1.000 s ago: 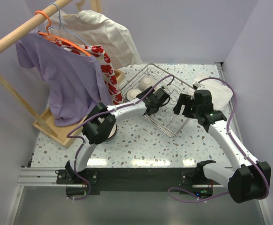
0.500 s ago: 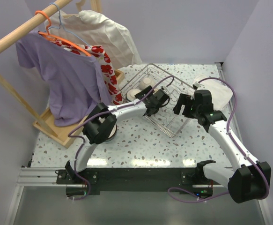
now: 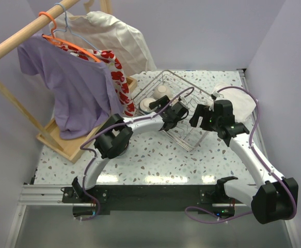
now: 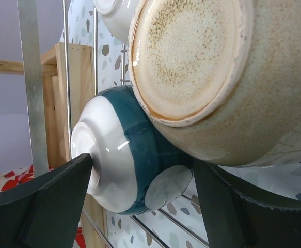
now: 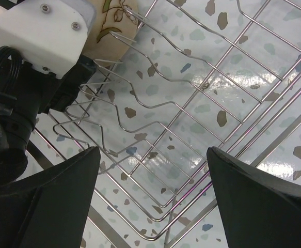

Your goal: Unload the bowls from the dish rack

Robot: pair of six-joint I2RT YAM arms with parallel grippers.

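between left pincer [image 4: 144, 173] jaws, teal bowl [image 4: 132, 147] (sideways)

The beige bowl [image 4: 191, 67] is peppered with brown speckles. The teal-banded bowl [image 4: 129, 155] is glossy white with a broad dark teal stripe. The dish rack [image 3: 191, 137] is silver wire. The tabletop [image 3: 150, 160] is white terrazzo flecked brown, grey-blue and green. On the left are a lilac shirt [image 3: 73, 88] and a red-and-white floral garment [image 3: 120, 77].

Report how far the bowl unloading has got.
Done: the dish rack section under the open right gripper looks bare. In hand: the open left gripper brackets the teal-banded bowl, no grip evident. Left: that bowl, the beige bowl beside it and a white bowl sit racked.
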